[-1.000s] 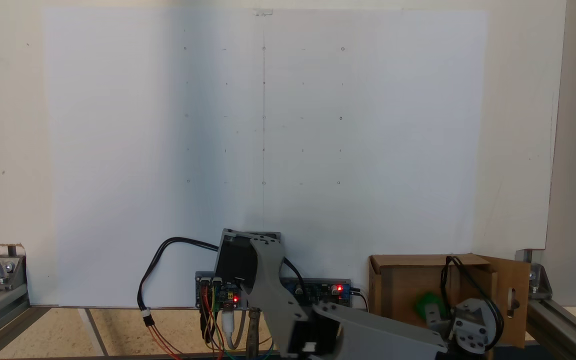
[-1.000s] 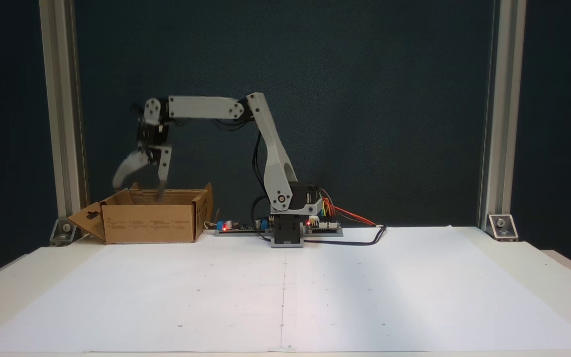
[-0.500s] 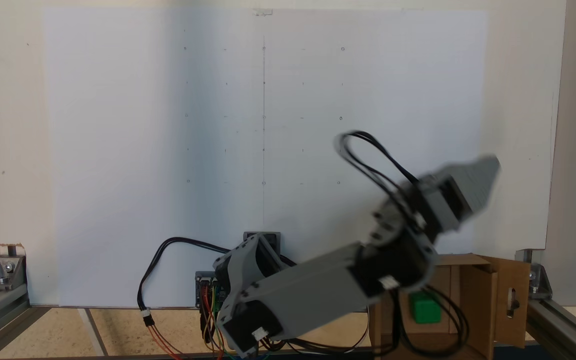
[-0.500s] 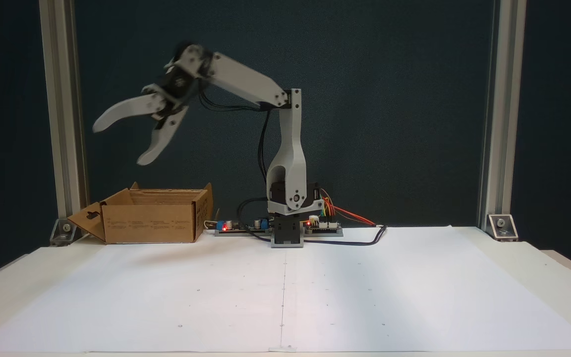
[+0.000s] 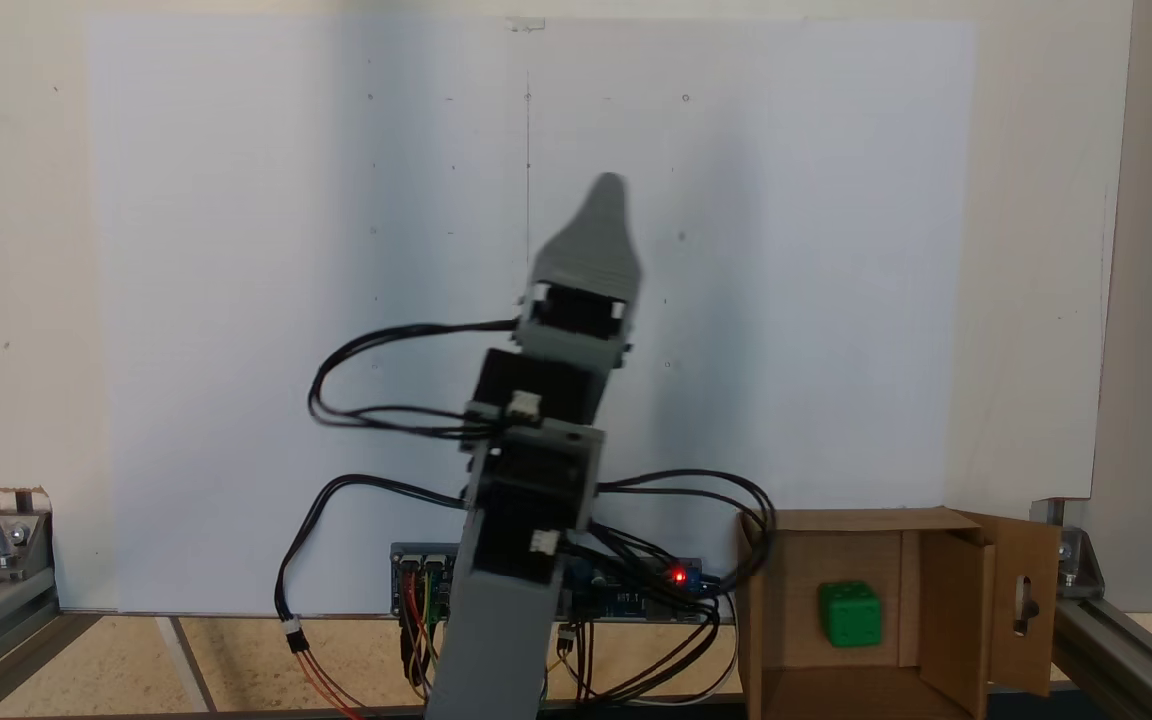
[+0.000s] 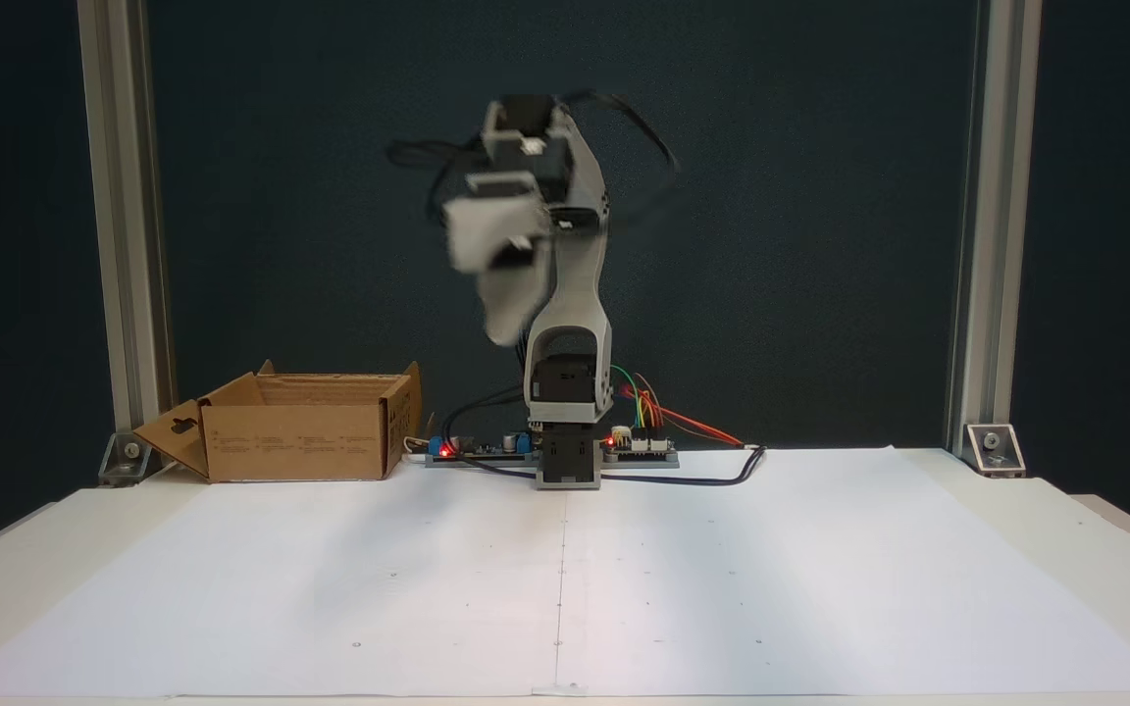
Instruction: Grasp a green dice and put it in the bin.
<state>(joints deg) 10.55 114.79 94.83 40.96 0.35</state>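
The green dice [image 5: 850,613] lies on the floor of the bin [image 5: 946,590], a brown cardboard box with its flaps open and a slotted side flap. From the front, the bin [image 6: 300,436] stands at the table's back left and its walls hide the dice. My gripper [image 5: 608,190] is raised high over the middle of the table, well away from the bin, and holds nothing. Seen from above, one jaw covers the other. The front view shows the gripper [image 6: 504,328] blurred and pointing toward the camera, so its opening is unclear.
A white paper sheet [image 6: 565,588] covers the table. The arm's base [image 6: 567,461], a controller board [image 5: 626,590] with red lights and looping cables [image 5: 376,420] sit at the back edge. Aluminium posts [image 6: 124,245] stand at both sides.
The arm swung from above the bin to the table's centre and lifted. The dice, released earlier, stays in the bin. The jaws were visibly open half a second ago.
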